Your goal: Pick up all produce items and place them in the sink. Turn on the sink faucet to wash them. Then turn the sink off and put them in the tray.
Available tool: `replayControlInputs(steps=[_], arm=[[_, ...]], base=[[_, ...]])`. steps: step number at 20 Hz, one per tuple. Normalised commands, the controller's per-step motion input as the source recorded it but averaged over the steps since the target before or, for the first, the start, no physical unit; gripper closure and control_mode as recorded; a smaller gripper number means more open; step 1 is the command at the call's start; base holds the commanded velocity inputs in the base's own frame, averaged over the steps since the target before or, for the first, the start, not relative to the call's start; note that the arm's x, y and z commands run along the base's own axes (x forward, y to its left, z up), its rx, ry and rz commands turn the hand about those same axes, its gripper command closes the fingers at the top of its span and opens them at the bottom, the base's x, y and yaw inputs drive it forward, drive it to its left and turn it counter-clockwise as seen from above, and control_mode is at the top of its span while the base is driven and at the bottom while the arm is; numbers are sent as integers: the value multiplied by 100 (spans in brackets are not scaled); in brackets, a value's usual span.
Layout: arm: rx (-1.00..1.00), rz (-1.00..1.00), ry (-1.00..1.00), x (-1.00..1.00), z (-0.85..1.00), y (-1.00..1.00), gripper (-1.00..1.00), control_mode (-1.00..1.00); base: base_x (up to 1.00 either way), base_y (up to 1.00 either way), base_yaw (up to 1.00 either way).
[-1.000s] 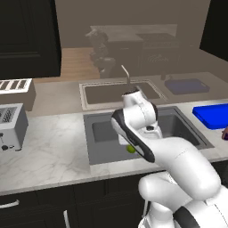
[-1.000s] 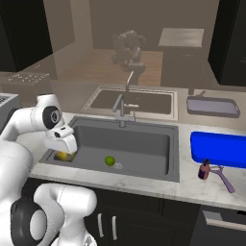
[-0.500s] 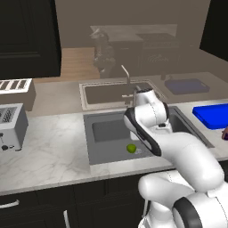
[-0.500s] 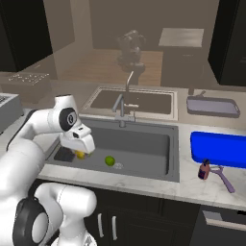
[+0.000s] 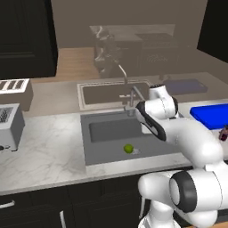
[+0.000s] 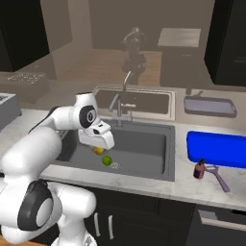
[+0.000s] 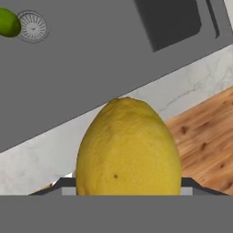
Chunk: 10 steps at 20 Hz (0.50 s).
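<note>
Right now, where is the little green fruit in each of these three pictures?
Left base view: the green fruit lies on the sink floor, front middle, beside the drain.
Right base view: the fruit lies below the gripper, left of the drain.
Hand view: top left corner, beside the drain.
Shared landmark: the drain.

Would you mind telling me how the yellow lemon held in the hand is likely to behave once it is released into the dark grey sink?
The yellow oval lemon looks smooth and rounded, so it will probably roll across the dark grey sink, perhaps toward the green lime.
</note>
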Motion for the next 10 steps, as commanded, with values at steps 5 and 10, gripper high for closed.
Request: replayControlInputs(steps=[5,10], arm=[[0,0,0,0,0,0,100,100],[0,0,0,0,0,0,100,100]], base=[[-43,-79,0],[-31,-91,0]])
